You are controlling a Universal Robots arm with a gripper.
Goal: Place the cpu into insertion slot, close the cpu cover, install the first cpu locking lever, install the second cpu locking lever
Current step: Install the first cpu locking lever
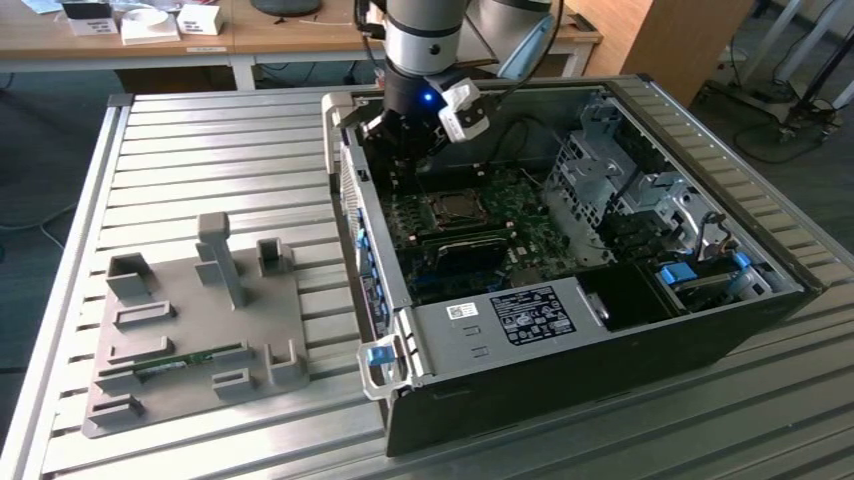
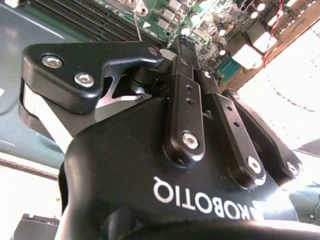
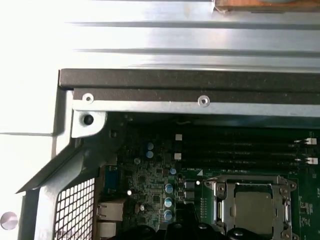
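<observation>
The cpu [image 3: 254,207] shows its silver-grey top inside the insertion slot [image 1: 454,210] on the green motherboard. The cpu cover [image 3: 220,200] lies flat around it as a metal frame. In the exterior view my gripper [image 1: 404,160] hangs inside the open black computer case [image 1: 561,350], just behind the slot and above the board. In the second wrist view the gripper [image 2: 184,47] has its fingers drawn together with nothing seen between them. A thin metal rod [image 2: 136,24] stands close beside the fingertips. The first wrist view has the dark fingertips [image 3: 187,222] next to the slot.
Long black memory slots [image 3: 240,147] run beside the socket, under the case wall [image 3: 190,80]. A metal drive cage [image 1: 627,190] fills the case toward the exterior view's right. A grey fixture plate [image 1: 200,320] lies on the slatted metal table [image 1: 200,140] at the exterior view's left.
</observation>
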